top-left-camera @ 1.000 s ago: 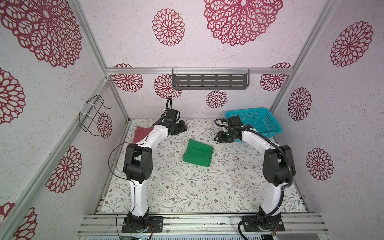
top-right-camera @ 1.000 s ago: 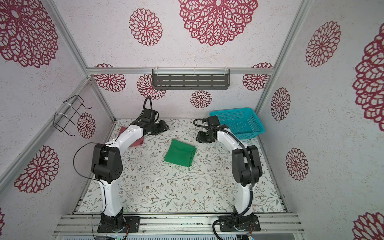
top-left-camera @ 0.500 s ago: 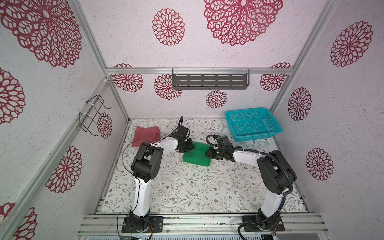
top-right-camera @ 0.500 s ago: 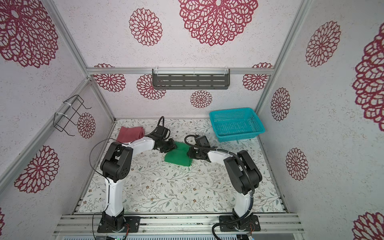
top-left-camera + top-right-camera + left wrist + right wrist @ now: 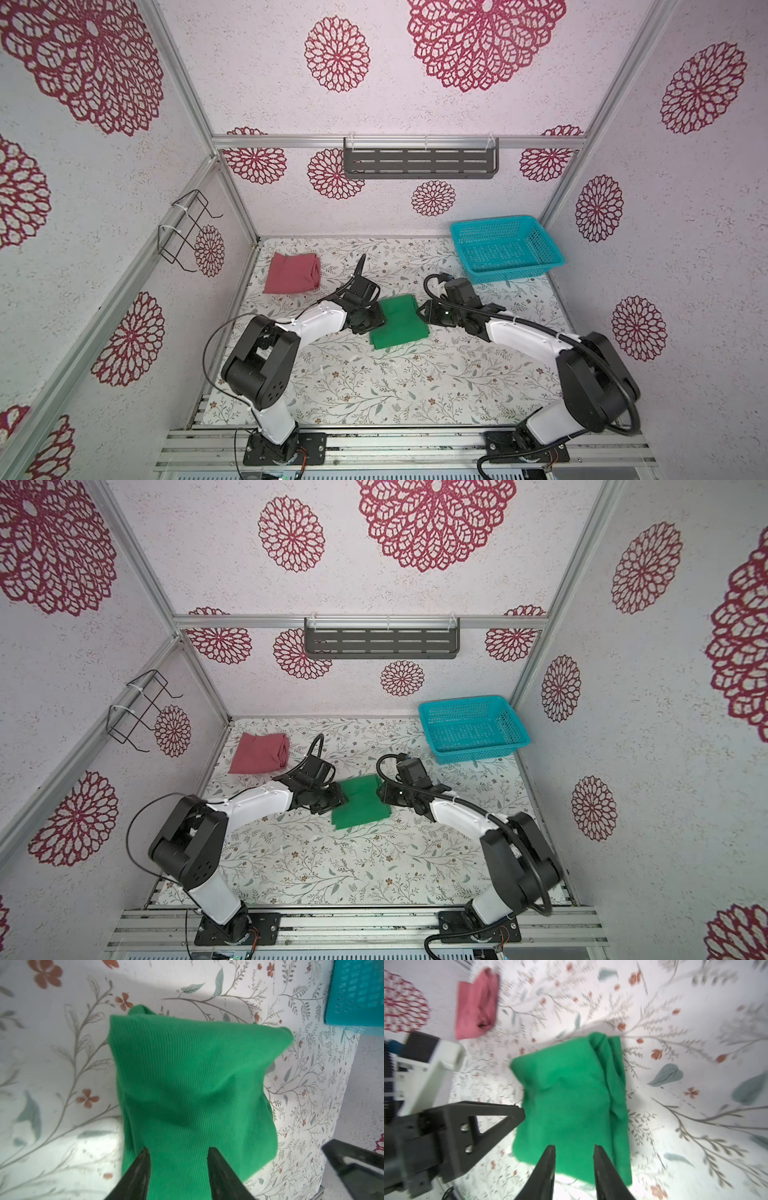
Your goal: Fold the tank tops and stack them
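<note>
Both arms have moved in to the folded green tank top (image 5: 397, 322) at the middle of the bench (image 5: 374, 386). The left gripper (image 5: 177, 1153) and right gripper (image 5: 574, 1150) straddle opposite edges, jaws part-open. The pink tank top (image 5: 293, 274) lies folded at the rear-left corner, so stacking looks next.

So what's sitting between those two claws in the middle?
The folded green tank top lies between the left gripper and right gripper, as both top views show.

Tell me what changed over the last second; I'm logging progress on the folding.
Both arms swung from the table's back to the green tank top: left tool and right tool now sit at its opposite edges, open, gripping nothing visibly. Pink tank top and basket stayed put.
</note>
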You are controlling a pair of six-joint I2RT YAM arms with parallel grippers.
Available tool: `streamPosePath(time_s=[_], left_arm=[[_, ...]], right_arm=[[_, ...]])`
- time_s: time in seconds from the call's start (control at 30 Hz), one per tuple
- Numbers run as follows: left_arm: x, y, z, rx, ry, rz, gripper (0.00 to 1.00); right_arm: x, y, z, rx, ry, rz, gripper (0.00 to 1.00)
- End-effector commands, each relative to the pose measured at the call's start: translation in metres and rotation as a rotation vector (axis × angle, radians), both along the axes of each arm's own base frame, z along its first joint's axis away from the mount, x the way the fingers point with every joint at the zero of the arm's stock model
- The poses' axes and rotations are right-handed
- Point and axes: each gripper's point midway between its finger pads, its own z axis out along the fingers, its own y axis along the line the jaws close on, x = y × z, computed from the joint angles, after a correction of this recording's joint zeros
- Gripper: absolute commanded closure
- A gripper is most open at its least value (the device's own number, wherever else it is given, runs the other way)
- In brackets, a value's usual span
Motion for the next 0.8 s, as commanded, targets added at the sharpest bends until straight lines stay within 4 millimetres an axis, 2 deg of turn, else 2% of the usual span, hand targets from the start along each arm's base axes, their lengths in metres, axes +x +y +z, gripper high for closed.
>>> streamPosePath(time_s=[0.0, 0.13, 0.2, 0.27, 0.37, 0.43, 0.47, 0.53, 0.57, 0.63, 0.7, 0.73, 0.77], left_arm=[[0.008, 0.029, 0.017, 0.080, -0.031, 0.058, 0.48], [0.036, 0.023, 0.030, 0.060, -0.096, 0.070, 0.47], [0.055, 0.010, 0.034, 0.025, -0.114, 0.057, 0.47], [0.070, 0.000, 0.027, 0.016, -0.118, 0.045, 0.48], [0.088, -0.007, 0.010, 0.011, -0.104, 0.039, 0.49], [0.093, -0.009, -0.002, -0.004, -0.080, 0.040, 0.49], [0.094, -0.008, -0.021, 0.003, -0.047, 0.044, 0.49], [0.100, -0.005, -0.029, 0.011, -0.039, 0.043, 0.49], [0.104, -0.002, -0.029, 0.026, -0.042, 0.040, 0.49], [0.112, 0.008, -0.016, 0.048, -0.061, 0.033, 0.49], [0.120, 0.018, 0.010, 0.071, -0.122, 0.032, 0.48], [0.122, 0.020, 0.016, 0.081, -0.139, 0.029, 0.48], [0.125, 0.023, 0.041, 0.076, -0.191, 0.026, 0.47]], right_arm=[[-0.016, -0.009, 0.002, -0.051, 0.026, 0.037, 0.68], [-0.013, 0.002, -0.011, -0.022, 0.036, 0.062, 0.72], [-0.009, 0.013, -0.017, 0.012, 0.039, 0.080, 0.74], [-0.006, 0.019, -0.025, 0.033, 0.047, 0.084, 0.76], [-0.006, 0.012, -0.049, -0.003, 0.073, 0.049, 0.80], [-0.013, 0.005, -0.071, -0.027, 0.113, 0.032, 0.81], [-0.018, 0.004, -0.080, -0.025, 0.136, 0.028, 0.81], [-0.024, 0.007, -0.087, 0.012, 0.164, 0.036, 0.81], [-0.024, 0.009, -0.086, 0.020, 0.166, 0.043, 0.81], [-0.018, 0.007, -0.073, -0.005, 0.135, 0.047, 0.80], [-0.007, 0.000, -0.050, -0.051, 0.079, 0.038, 0.80], [-0.003, -0.003, -0.039, -0.067, 0.055, 0.033, 0.79], [0.003, -0.007, -0.027, -0.081, 0.025, 0.025, 0.78]])
